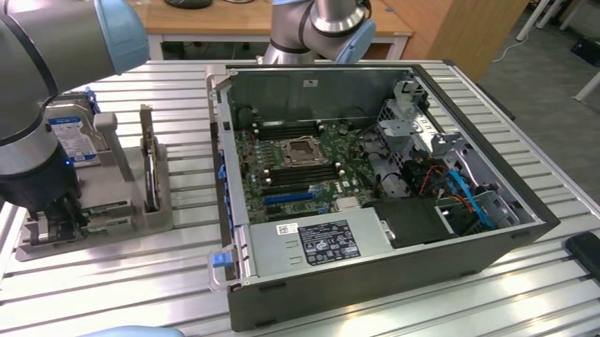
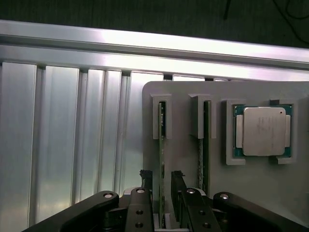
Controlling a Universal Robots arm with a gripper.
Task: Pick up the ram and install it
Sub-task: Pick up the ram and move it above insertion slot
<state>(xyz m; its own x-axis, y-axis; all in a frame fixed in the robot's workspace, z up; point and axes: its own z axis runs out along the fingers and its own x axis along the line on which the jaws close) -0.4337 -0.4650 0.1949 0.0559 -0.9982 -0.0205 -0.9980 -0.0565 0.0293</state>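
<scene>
- Two black fingers (image 2: 147, 180) of the gripper (image 2: 162, 178) stand spread apart, one on each side of the ram (image 2: 162, 137), with a slim gap showing on both sides. The tool is open and grips nothing.
- The ram is a long, thin green circuit-board stick. It stands on edge in a narrow slot of the flat grey plastic holder (image 2: 183, 104), with its far end seated in a raised grey bracket.
- A second green memory stick (image 2: 205, 145) stands on edge in the neighbouring slot, parallel to the ram and apart from it.
- Just beyond that stick, a square silver-lidded processor (image 2: 263, 131) on a green base lies flat in its own pocket of the holder.
- The holder rests on the slatted aluminium table (image 2: 58, 135).
- In the exterior view, the grey-and-blue robot arm (image 1: 38, 84) reaches down at the exterior view's left. The gripper (image 1: 58, 214) is low over the near end of the holder (image 1: 103, 228).
- Farther along the holder a dark expansion card (image 1: 147, 165) stands upright. A silver hard drive with a blue label (image 1: 73, 137) stands behind the arm.
- On the exterior view's right of the holder, the open black computer case (image 1: 375, 291) lies on its side on the table (image 1: 140, 281).
- Inside the case are a green motherboard (image 1: 291, 165) and a silver labelled power supply (image 1: 319, 242).
</scene>
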